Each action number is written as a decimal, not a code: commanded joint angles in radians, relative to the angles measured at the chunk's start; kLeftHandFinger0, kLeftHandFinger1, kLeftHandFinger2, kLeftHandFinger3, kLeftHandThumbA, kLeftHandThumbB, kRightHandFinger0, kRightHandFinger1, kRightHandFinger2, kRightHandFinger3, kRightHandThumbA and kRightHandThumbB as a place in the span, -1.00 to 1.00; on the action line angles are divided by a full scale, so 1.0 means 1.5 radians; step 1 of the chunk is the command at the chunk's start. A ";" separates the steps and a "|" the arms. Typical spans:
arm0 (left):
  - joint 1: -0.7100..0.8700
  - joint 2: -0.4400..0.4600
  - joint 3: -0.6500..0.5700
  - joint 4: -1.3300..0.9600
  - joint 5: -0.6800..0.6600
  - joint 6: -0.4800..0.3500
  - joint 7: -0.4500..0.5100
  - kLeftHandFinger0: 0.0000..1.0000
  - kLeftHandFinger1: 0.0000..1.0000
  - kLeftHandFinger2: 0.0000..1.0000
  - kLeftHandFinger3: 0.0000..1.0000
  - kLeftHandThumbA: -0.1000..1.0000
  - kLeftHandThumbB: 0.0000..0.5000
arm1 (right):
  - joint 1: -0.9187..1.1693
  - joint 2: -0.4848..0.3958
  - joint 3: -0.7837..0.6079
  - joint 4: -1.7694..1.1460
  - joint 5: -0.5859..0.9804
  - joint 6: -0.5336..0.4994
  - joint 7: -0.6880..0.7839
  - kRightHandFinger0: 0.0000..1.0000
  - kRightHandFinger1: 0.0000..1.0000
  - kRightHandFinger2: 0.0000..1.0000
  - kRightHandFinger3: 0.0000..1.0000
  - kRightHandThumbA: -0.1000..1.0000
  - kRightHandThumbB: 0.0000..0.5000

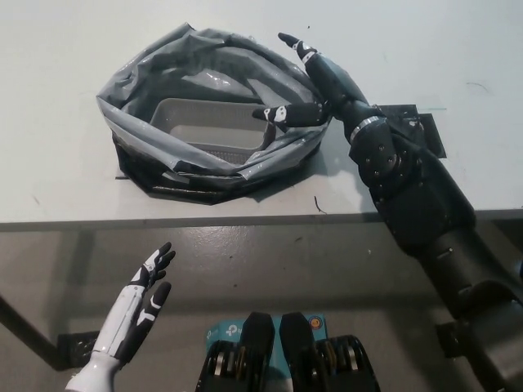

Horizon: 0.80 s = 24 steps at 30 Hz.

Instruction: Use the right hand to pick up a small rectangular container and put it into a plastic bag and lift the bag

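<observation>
The white table (65,98) fills the far part of the view, its near edge running across the middle. On it sits the grey plastic bag (139,82) with its sides rolled down into a wide open ring. The black right arm (417,196) reaches in from the lower right to the bag's right rim. The small rectangular container (208,122) lies inside the bag, on its bottom, just left of the right hand (323,82) — close to one fingertip, though I cannot tell whether they touch. That hand holds nothing; its fingers are spread, one pointing far along the rim, another pointing left over the rim toward the container. The white left hand (139,306) rests low at the near left, off the table, fingers apart and empty.
</observation>
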 commanded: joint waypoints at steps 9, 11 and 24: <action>-0.003 0.005 0.001 -0.022 0.005 -0.011 0.002 1.00 1.00 1.00 1.00 1.00 -0.03 | -0.036 -0.014 0.000 0.029 -0.008 0.013 -0.026 1.00 1.00 1.00 1.00 0.89 0.61; -0.003 0.004 0.000 -0.024 0.006 -0.010 0.002 1.00 1.00 1.00 1.00 1.00 -0.03 | -0.036 -0.014 -0.001 0.034 -0.004 0.018 -0.021 1.00 1.00 1.00 1.00 0.88 0.65; 0.006 0.005 -0.003 -0.034 0.011 -0.005 0.000 1.00 1.00 1.00 1.00 1.00 -0.05 | -0.040 0.000 -0.005 0.085 0.023 0.058 0.030 1.00 1.00 1.00 1.00 0.68 0.39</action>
